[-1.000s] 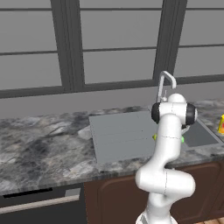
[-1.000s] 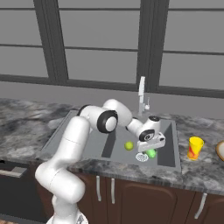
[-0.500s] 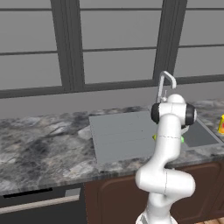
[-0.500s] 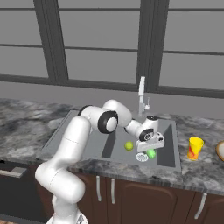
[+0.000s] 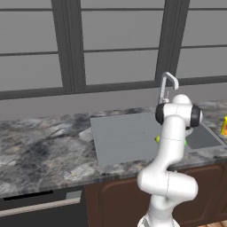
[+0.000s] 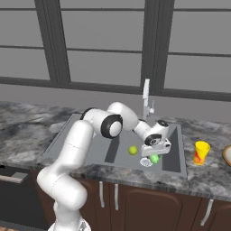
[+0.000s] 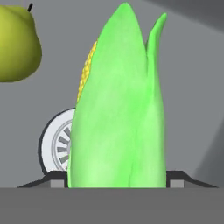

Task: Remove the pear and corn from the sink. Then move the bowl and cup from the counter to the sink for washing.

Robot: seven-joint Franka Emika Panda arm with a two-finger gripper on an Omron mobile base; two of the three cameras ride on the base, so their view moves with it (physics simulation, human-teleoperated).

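Observation:
The corn, a bright green cob with yellow kernels showing, stands between my fingertips in the hand view, and both tips press its sides. In the right base view my gripper is down in the sink, shut on the corn just above the drain. The yellow-green pear lies on the basin floor to its left, also visible as the pear at the hand view's upper left. The yellow cup and the bowl stand on the counter to the right.
The chrome faucet rises behind the basin, close to my forearm. Dark marbled counter runs on both sides of the sink. Windows line the back wall. A dishwasher front sits under the counter at the left.
The jaws have narrowed from wide open onto the corn. The arm has shifted slightly to the right; the pear, the cup and the bowl have stayed where they were.

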